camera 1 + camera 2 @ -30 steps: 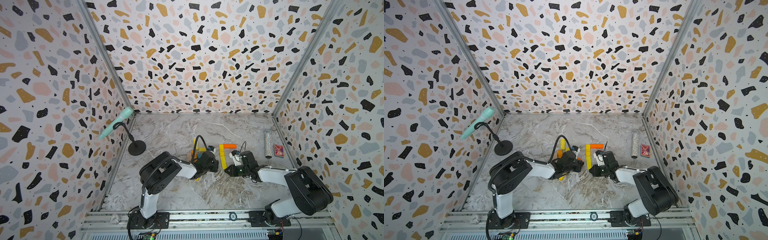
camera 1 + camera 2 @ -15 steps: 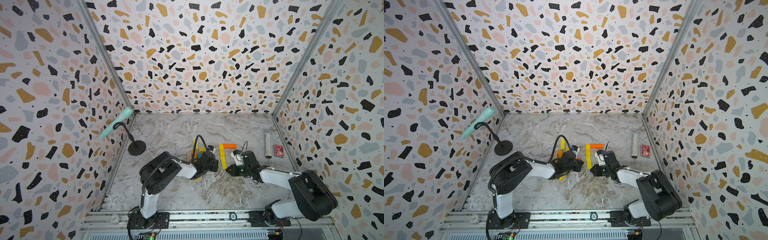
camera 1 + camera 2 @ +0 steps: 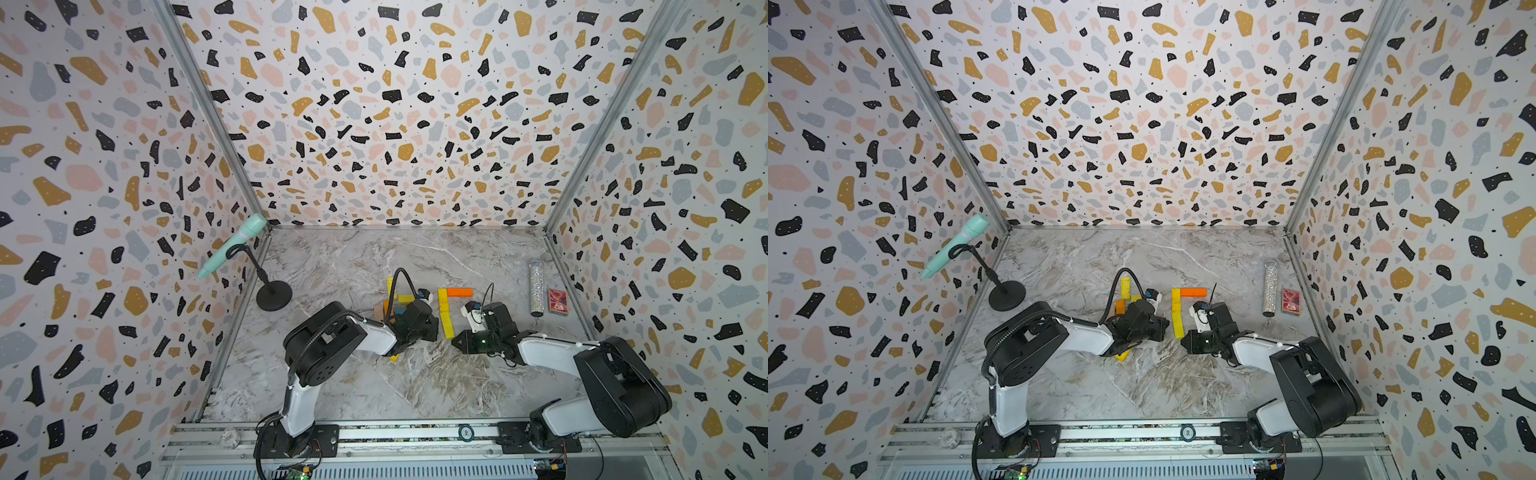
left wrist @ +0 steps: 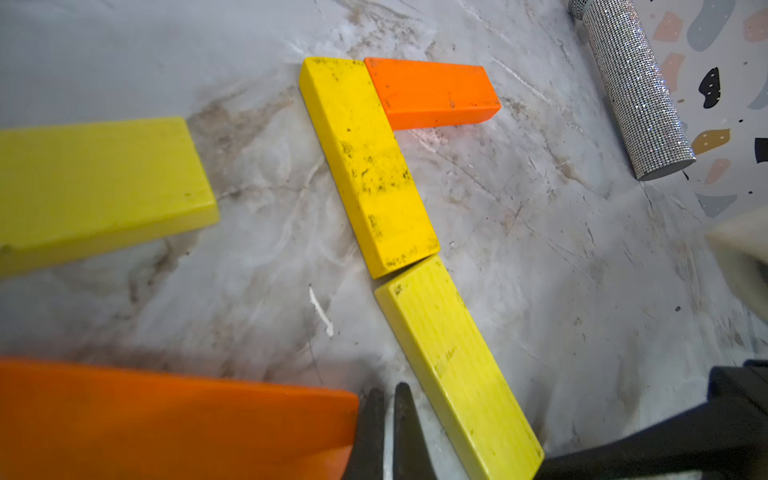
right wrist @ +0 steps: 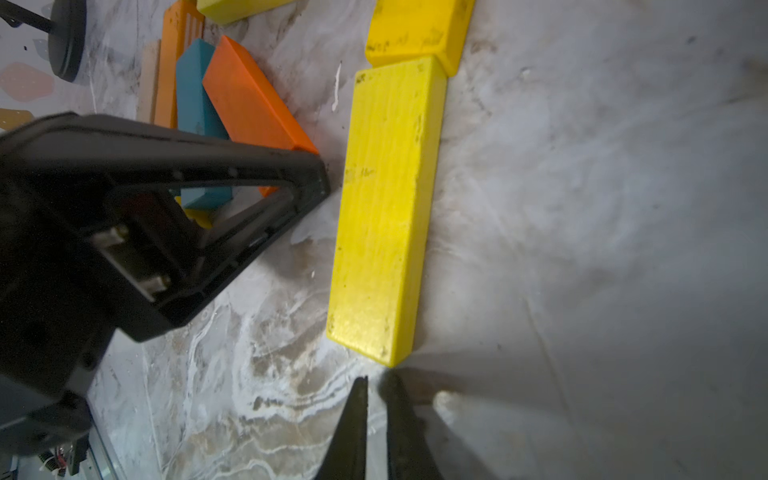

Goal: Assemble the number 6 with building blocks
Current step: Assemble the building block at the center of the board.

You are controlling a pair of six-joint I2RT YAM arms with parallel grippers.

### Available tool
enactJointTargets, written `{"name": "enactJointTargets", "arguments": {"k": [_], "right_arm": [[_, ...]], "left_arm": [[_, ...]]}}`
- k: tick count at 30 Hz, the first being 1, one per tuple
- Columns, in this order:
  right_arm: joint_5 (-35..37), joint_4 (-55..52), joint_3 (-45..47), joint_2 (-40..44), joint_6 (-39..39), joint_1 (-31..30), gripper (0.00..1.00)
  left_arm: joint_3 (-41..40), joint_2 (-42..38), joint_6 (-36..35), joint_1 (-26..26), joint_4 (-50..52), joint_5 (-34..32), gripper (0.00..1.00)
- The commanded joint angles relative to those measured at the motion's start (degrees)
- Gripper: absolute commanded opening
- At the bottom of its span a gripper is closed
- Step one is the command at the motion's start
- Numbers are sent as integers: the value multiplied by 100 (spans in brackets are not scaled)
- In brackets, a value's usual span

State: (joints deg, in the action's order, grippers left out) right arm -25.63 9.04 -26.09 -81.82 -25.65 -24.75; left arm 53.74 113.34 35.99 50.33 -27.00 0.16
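Blocks (image 4: 453, 365) made my partial 6 (image 3: 444, 303), orange block (image 4: 430, 91) capping the yellow spine toward the bench's (image 3: 374, 257) far edge; left gripper (image 4: 388, 419) and right gripper (image 5: 376, 415), shut and empty, probably for nudging.

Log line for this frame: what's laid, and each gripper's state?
digit: unfinished | laid: orange plank, upper yellow plank, lower yellow plank | left gripper: shut, empty | right gripper: shut, empty

Left arm (image 3: 374, 336) covers most of the loose pile (image 3: 403, 298) at 9 o'clock of the yellow column (image 3: 445, 316), so block count is unclear. One yellow plank (image 3: 394, 357) just peeks from under its forearm. Left wrist view: near orange plank (image 4: 166, 419) is blurred and cropped by the edge. Right wrist view: teal plank (image 5: 197, 95) is half behind the left gripper (image 5: 322, 179), and the pale plank (image 5: 148, 79) shows only a sliver.
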Motion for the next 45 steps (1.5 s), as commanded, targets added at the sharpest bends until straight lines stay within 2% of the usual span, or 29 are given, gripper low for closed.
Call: {"name": "enactJointTargets", "arguments": {"k": [1,6,10,18,26,45], "right_arm": [[-12,-17,25,-62,3,-8,13],[-56,-46,-155,-217,30,-148,13],[40,-231,-83,192,7,-115,13],[20,-498,137,827,161,517,10],[-239,-301,-228,123,350,535,9],[-238,0,-257,-325,288,444,9]], "left_arm": [[192,99,-128,5,10,-69,0],[194,128,-101,-61,64,-95,0],[150,108,-83,-112,64,-95,0],[120,70,-127,-141,92,-100,0],[86,70,-127,-145,64,-82,0],[111,189,-69,-139,-94,80,0]]}}
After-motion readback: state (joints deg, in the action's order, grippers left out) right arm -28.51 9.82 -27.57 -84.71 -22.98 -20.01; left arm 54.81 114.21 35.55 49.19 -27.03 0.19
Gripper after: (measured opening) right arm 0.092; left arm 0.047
